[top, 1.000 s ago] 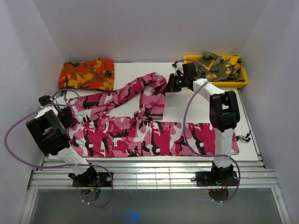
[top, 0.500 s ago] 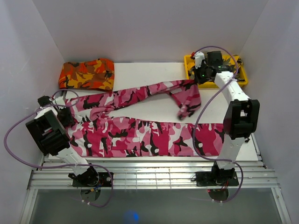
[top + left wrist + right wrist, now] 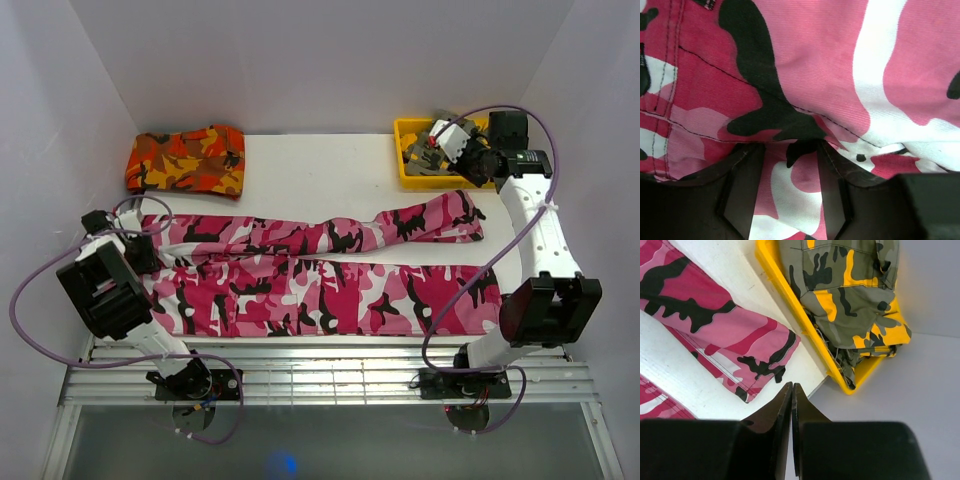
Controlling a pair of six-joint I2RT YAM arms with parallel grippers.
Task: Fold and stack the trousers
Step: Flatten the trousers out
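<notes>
The pink camouflage trousers (image 3: 320, 290) lie flat across the table, waist at the left and both legs stretched to the right. The upper leg's cuff (image 3: 460, 215) ends just below the yellow bin and shows in the right wrist view (image 3: 740, 340). At the waist, my left gripper (image 3: 140, 250) is pressed into the cloth. Its fingers (image 3: 742, 190) stand apart with a bunch of trouser fabric filling the gap, and a fold lies over their tips (image 3: 787, 150). My right gripper (image 3: 470, 158) hangs near the bin, jaws shut (image 3: 791, 386) with nothing in them.
A yellow bin (image 3: 415, 178) at the back right holds olive-grey camouflage trousers (image 3: 840, 285). Folded orange-red camouflage trousers (image 3: 185, 160) lie at the back left. Pale walls enclose the table on three sides. The table's right edge runs just past the bin.
The right gripper carried the upper leg rightward, straightened it and let it go, then drew back beside the bin. The left arm stayed put.
</notes>
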